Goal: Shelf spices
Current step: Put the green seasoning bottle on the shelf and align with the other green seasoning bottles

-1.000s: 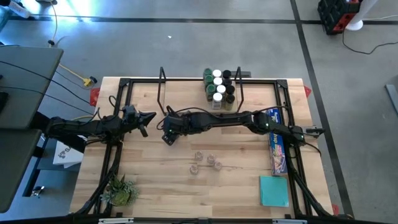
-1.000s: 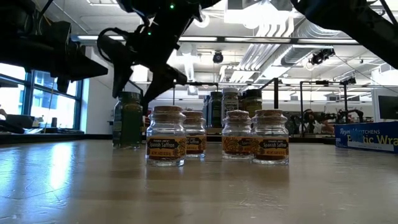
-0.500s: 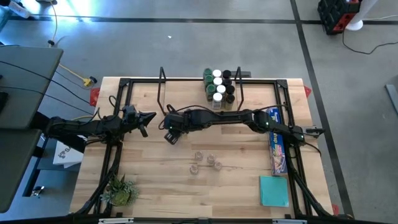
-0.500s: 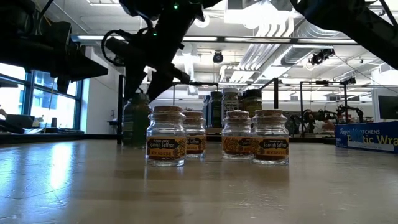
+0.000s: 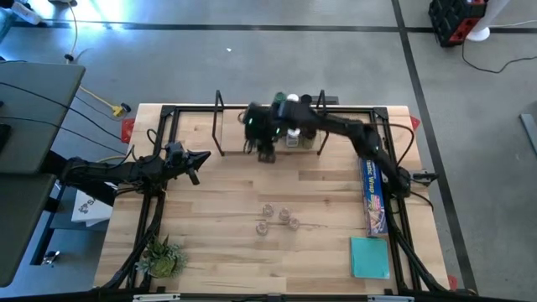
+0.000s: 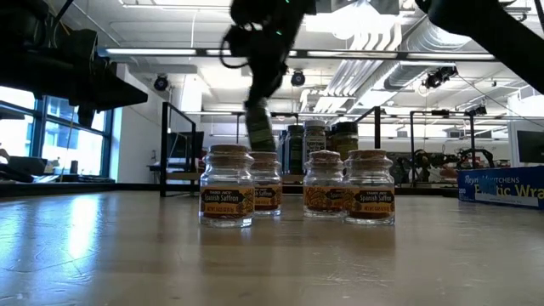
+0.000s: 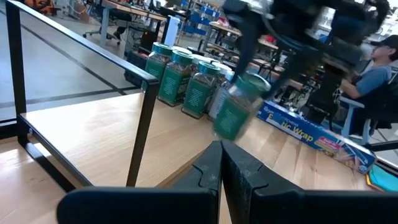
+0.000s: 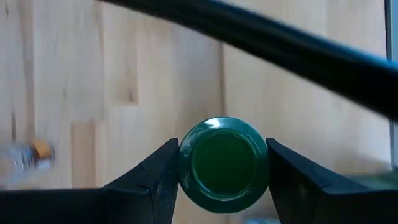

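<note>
My right gripper (image 5: 267,148) is shut on a green-lidded spice jar (image 6: 259,131) and carries it in the air over the shelf, between its black end hoops (image 5: 220,124). Several green-, white- and dark-lidded jars (image 5: 295,117) stand in a cluster at the shelf's right end. Several clear saffron jars (image 6: 297,194) stand on their bases at mid-table. My left gripper (image 5: 204,157) hovers shut over the table's left part, left of the shelf, touching nothing. My right gripper pinches the jar at its green lid (image 8: 222,163), one finger (image 8: 155,177) on each side, coming from above and pointing down. The jar is lifted clear and hangs below the fingers, slightly tilted (image 6: 259,131).
A long blue plastic-wrap box (image 5: 373,193) lies along the table's right side, with a teal cloth (image 5: 370,257) near it at the near right corner. A small green plant (image 5: 162,256) sits at the near left corner. A seated person (image 7: 373,68) shows beyond the table.
My right gripper has taken hold of the green-lidded jar, raised it off the table left of centre, and swung it toward the far edge and rightward to the shelf. The jar now hangs over the shelf, well beyond the clear jars. My left arm has kept still.
</note>
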Robot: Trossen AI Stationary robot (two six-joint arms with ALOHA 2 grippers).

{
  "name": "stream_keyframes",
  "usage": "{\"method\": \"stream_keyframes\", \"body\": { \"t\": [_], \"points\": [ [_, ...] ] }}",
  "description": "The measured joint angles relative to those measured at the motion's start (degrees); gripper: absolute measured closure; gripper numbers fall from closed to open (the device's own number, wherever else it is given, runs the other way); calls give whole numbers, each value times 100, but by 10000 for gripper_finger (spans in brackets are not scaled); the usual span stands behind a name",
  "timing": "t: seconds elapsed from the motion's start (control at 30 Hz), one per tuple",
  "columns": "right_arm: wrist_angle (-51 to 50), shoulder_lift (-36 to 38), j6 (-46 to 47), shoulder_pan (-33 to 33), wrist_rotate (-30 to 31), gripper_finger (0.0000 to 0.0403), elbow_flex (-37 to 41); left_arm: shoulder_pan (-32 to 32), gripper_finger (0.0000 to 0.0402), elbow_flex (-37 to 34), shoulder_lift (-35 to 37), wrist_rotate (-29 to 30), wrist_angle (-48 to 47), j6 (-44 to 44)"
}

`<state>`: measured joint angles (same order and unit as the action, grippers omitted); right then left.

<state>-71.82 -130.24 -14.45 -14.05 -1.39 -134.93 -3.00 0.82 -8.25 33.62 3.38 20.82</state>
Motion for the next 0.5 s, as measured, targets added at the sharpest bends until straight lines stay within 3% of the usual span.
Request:
{"method": "stream_keyframes", "body": {
  "t": [0.1,0.27,0.5],
  "points": [
    [-317,16,-399,-383,-460,213,11,-1,396,2,0,1,0,0],
    [-309,-17,-1013,-633,-551,213,26,2,396,0,0,0,0,-1],
    [-420,-17,-1155,-822,-575,213,162,0,397,2,0,1,0,0]
  ]
}}
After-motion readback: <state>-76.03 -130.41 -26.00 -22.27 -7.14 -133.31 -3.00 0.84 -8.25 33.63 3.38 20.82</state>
